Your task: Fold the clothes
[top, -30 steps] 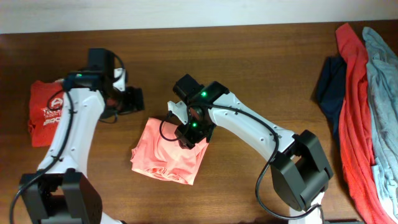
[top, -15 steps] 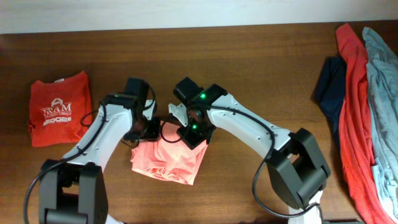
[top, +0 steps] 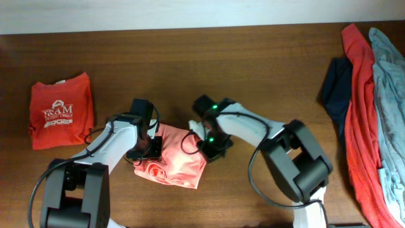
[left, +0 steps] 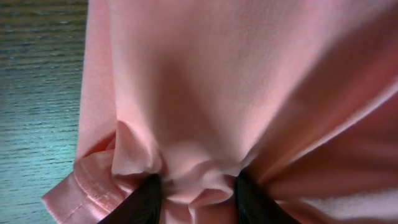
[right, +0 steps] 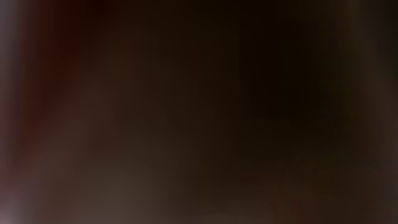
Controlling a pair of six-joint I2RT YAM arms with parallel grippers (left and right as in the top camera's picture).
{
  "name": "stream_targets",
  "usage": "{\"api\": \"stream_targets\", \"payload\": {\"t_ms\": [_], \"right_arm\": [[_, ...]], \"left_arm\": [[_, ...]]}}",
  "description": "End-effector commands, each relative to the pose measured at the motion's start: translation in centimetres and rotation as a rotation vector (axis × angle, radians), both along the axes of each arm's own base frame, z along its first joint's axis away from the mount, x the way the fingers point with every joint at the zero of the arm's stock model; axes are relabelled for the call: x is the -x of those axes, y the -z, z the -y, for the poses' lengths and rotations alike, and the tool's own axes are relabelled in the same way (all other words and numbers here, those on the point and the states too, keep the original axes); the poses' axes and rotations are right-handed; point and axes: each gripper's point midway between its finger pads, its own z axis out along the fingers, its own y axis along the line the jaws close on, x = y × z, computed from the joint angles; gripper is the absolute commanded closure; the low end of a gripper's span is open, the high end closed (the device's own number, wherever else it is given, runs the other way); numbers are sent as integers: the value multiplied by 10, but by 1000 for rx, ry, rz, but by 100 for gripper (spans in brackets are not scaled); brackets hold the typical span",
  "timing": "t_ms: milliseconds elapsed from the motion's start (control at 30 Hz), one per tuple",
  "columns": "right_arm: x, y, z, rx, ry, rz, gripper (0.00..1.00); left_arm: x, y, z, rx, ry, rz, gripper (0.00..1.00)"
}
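While the left wrist view fills with salmon cloth, I can see my left gripper (left: 199, 198) part open around a bunched fold of the pink shirt (left: 217, 74), its two dark fingers (left: 144, 204) closing on the fabric between them, with a hemmed edge hanging just to their left and the wooden table (left: 37, 93) beyond that. From overhead the shirt (top: 178, 163) lies crumpled on the table (top: 253, 57) between my two tools: the left gripper (top: 147, 147) sits at its left edge and the right gripper (top: 211, 147) is down at its right edge, touching the cloth. My right wrist view is almost black and blurred, so I cannot tell whether that tool is apart or together. Well off to the left of the left gripper lies a red shirt with a white logo (top: 60, 117), flat on the wood. Far to the right of the right gripper is a heap with a navy garment (top: 335, 85), a coral-red garment (top: 357, 114) and a grey-blue garment (top: 389, 95) draped side by side
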Motion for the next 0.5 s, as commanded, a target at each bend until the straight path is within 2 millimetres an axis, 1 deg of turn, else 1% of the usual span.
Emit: {"api": "stream_targets", "payload": {"t_ms": [0,133,200,267,333,467], "right_arm": [[-7,17,36,80,70,-15,95],[-12,18,47,84,101,-23,95],[-12,17,47,82,101,-22,95],[-13,12,45,77,102,-28,95],[-17,-1,43,69,106,-24,96],[-33,-47,24,-24,115,18,96]], "left_arm": [[9,7,-11,-56,-23,-28,60],[10,6,-9,-41,-27,-30,60],[9,6,-8,-39,-27,-29,60],[9,6,-8,-38,-27,-27,60],[7,5,-8,-37,-27,-22,60],[5,5,-8,-35,-27,-15,60]]}}
